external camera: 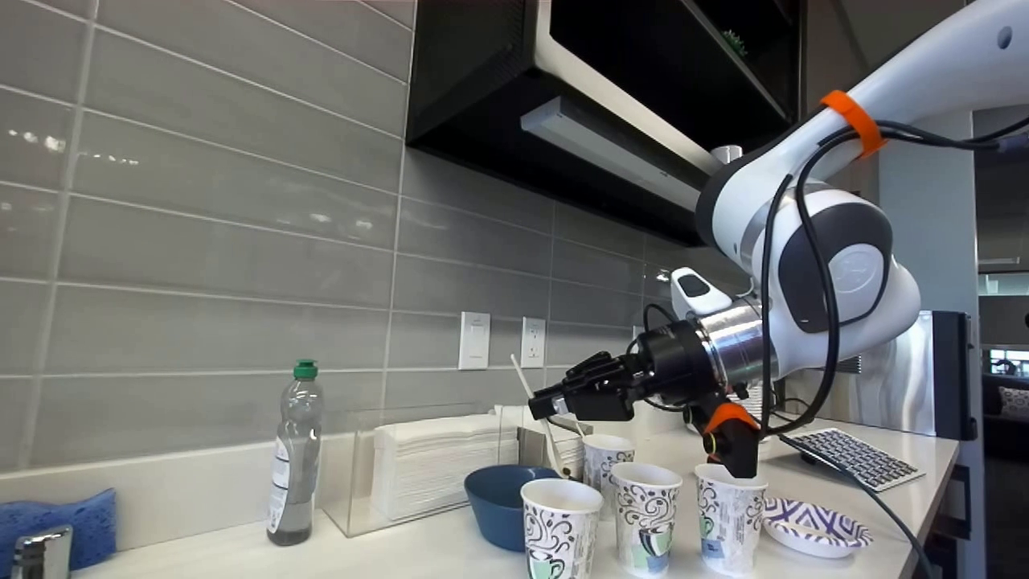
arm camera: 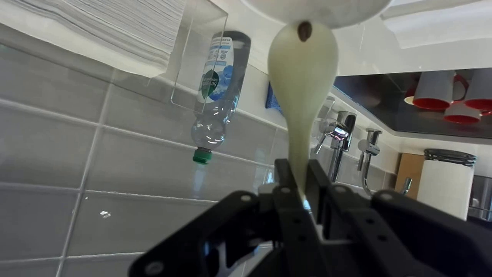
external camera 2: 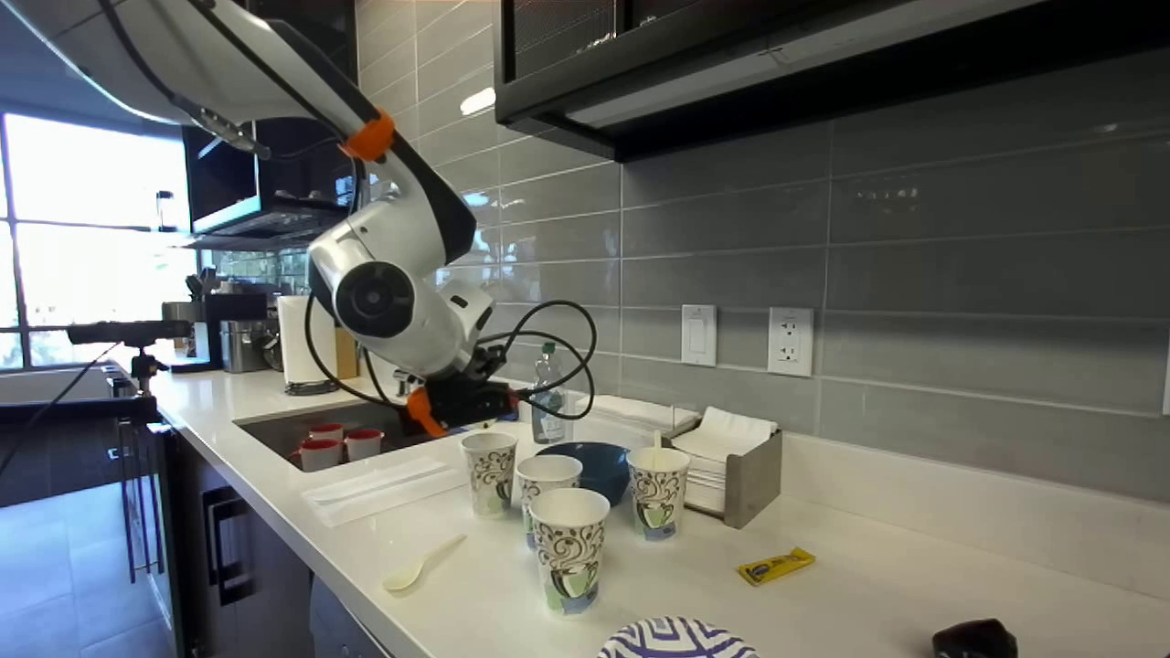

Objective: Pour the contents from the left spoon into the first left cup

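My gripper point(external camera: 548, 404) is shut on the handle of the left spoon point(external camera: 552, 447), with the bowl end pointing down. In the wrist view, which stands upside down, the fingers point(arm camera: 299, 167) pinch the pale spoon point(arm camera: 303, 65). A small dark piece lies at the spoon's tip. The first left cup point(external camera: 560, 527) is white with dark swirls; in an exterior view the spoon's tip shows just above its rim. It stands upright near the sink in an exterior view point(external camera 2: 491, 475). A white rounded form point(arm camera: 319, 9), probably a cup, shows behind the spoon tip.
A dark blue bowl point(external camera: 492, 507) stands beside the first left cup. More paper cups point(external camera: 647, 515) stand close by; one point(external camera 2: 658, 498) has a spoon in it. A soap bottle point(external camera: 296, 462), napkins point(external camera: 438, 458), a loose spoon point(external camera 2: 425, 564) and a patterned dish point(external camera: 812, 527) are around.
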You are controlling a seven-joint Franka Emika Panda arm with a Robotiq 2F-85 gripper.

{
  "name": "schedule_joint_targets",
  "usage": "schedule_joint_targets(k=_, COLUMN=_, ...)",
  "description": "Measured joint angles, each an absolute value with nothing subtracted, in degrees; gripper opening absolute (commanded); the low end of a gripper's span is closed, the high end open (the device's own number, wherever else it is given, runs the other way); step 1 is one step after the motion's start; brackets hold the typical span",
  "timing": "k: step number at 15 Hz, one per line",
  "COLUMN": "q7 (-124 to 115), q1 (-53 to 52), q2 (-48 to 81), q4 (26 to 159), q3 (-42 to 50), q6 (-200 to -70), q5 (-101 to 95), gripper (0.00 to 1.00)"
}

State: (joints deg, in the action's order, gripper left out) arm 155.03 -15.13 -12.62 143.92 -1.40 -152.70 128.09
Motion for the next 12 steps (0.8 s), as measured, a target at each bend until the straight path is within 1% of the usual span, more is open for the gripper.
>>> schedule_joint_targets(k=4, q7=155.12, q1=-15.11, q2=-13.25, q4=144.68, q3=-1.07, q6=-151.12, q5=128.10, gripper=0.03)
schedule_joint_targets(k=8, q7=155.18, q1=-9.75, q2=-14.11, q4=146.03, q3=-4.96, q6=-146.83, q5=128.10, gripper=0.03)
schedule_joint_targets(k=12, q7=155.21, q1=-6.49, q2=-14.86, q4=147.22, q3=-6.89, q6=-143.53, q5=128.10, gripper=0.03)
